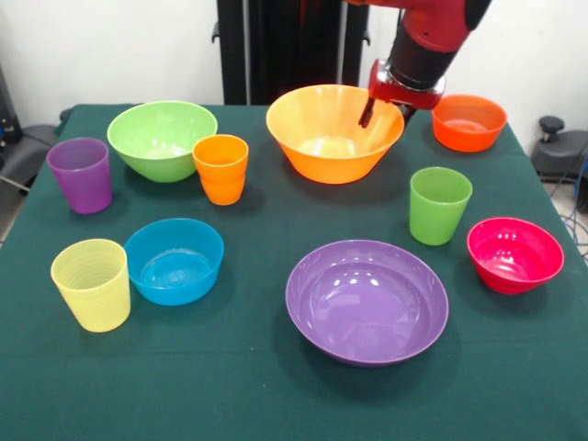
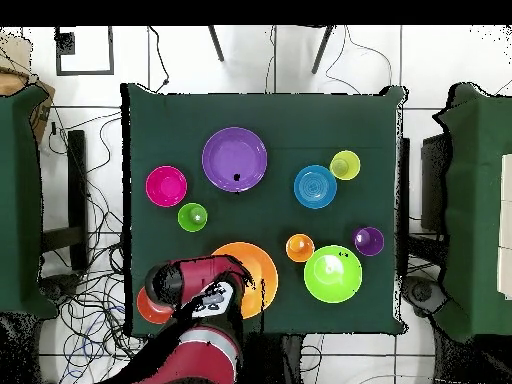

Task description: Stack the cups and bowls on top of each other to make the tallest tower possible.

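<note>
All cups and bowls stand apart on the green table (image 1: 248, 386); nothing is stacked. The large orange-yellow bowl (image 1: 331, 133) is at the back middle. My gripper (image 1: 381, 108) hangs at its right rim, its tip reaching inside the bowl. The arm covers part of that bowl in the overhead view (image 2: 258, 272). The purple bowl (image 1: 367, 300) is front middle, the light green bowl (image 1: 162, 138) back left, the blue bowl (image 1: 175, 260) front left, the pink-red bowl (image 1: 514, 254) right and the orange-red bowl (image 1: 469, 122) back right. The cups are orange (image 1: 220, 168), purple (image 1: 81, 175), pale yellow (image 1: 92, 283) and green (image 1: 439, 205).
The robot's black pedestal (image 1: 276, 46) stands behind the table. Other green tables (image 2: 20, 200) flank this one at both sides in the overhead view, and cables (image 2: 90, 300) lie on the floor around it.
</note>
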Controlling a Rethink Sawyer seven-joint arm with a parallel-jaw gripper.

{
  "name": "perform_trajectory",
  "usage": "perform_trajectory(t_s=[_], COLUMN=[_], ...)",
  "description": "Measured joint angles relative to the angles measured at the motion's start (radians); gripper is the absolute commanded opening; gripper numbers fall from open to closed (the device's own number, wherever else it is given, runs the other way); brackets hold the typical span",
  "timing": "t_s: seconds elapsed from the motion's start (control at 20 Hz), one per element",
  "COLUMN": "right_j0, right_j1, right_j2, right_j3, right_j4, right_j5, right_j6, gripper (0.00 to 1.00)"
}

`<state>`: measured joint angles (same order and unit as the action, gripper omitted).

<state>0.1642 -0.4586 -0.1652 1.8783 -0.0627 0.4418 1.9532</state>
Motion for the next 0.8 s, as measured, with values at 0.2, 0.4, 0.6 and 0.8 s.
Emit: perform_trajectory(t_s=[0.2,0.4,0.6,0.8], right_j0=[0.000,0.001,0.007,0.021], right_j1=[0.010,0.010,0.010,0.010], right_j2=[-0.007,-0.011,-0.017,-0.023], right_j3=[-0.002,-0.002,-0.002,-0.002], right_j4=[0.000,0.000,0.000,0.000], right_j5=[0.000,0.000,0.000,0.000], right_j6=[0.000,0.000,0.000,0.000], gripper=[1.00,1.00,1.00,1.00])
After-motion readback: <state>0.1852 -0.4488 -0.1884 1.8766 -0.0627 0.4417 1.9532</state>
